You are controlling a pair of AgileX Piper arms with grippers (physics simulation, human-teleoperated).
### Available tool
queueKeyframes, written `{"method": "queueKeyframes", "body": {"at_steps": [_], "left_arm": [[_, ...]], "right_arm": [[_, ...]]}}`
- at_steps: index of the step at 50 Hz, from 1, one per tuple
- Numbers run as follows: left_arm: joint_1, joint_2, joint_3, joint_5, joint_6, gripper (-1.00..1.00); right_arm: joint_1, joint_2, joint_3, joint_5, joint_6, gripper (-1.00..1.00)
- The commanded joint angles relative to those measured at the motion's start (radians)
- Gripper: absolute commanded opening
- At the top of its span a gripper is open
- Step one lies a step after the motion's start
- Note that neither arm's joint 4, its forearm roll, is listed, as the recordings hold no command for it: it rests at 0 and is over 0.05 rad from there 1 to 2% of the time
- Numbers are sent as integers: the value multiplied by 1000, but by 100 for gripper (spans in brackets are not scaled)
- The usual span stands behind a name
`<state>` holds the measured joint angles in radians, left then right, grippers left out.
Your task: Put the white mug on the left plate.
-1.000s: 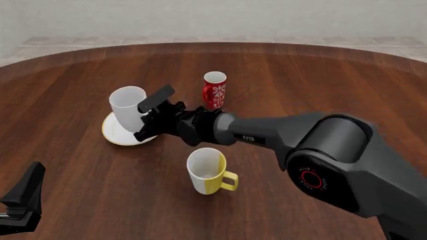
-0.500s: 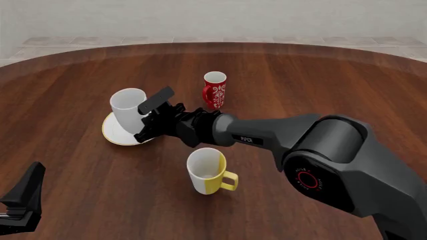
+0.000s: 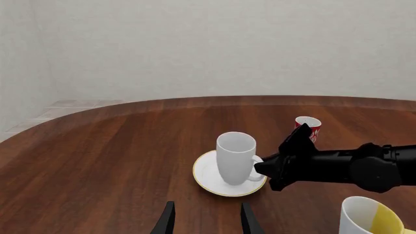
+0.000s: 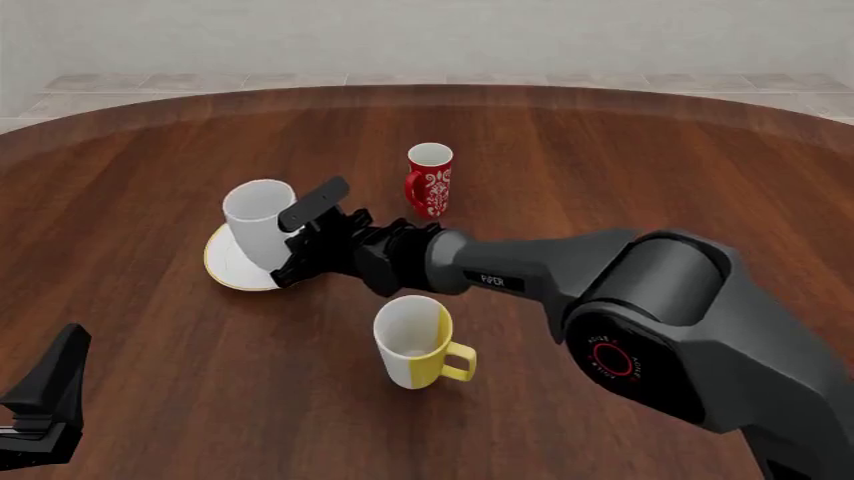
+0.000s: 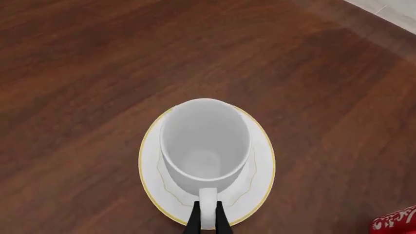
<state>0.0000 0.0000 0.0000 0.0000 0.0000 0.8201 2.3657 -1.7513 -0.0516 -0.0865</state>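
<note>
The right end effector (image 4: 296, 238) reaches across the surface (image 4: 641, 180) to the white mug (image 4: 258, 218). In the right wrist view its two fingers (image 5: 194, 223) sit close on either side of the mug's handle (image 5: 207, 204), narrowed around it, seemingly pinching it. The mug stands on the left plate (image 4: 230, 262), its bottom inside the yellow rim. From the front it looks slightly tilted; the left wrist view shows it close to upright.

The left end effector (image 3: 205, 220) is low and near, well apart from the plate, fingers spread and empty.

Compared with a second ago, the mug has sunk lower onto the plate and the right arm has moved down with it. The yellow-handled mug (image 4: 415, 342) and the red mug (image 4: 429, 180) have not moved.
</note>
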Motion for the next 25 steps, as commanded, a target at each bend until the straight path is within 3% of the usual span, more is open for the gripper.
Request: {"method": "queueKeyframes", "body": {"at_steps": [1, 25], "left_arm": [[0, 0, 0, 0, 0, 100], [0, 0, 0, 0, 0, 100]], "right_arm": [[1, -2, -3, -2, 5, -100], [5, 13, -7, -6, 9, -100]]}}
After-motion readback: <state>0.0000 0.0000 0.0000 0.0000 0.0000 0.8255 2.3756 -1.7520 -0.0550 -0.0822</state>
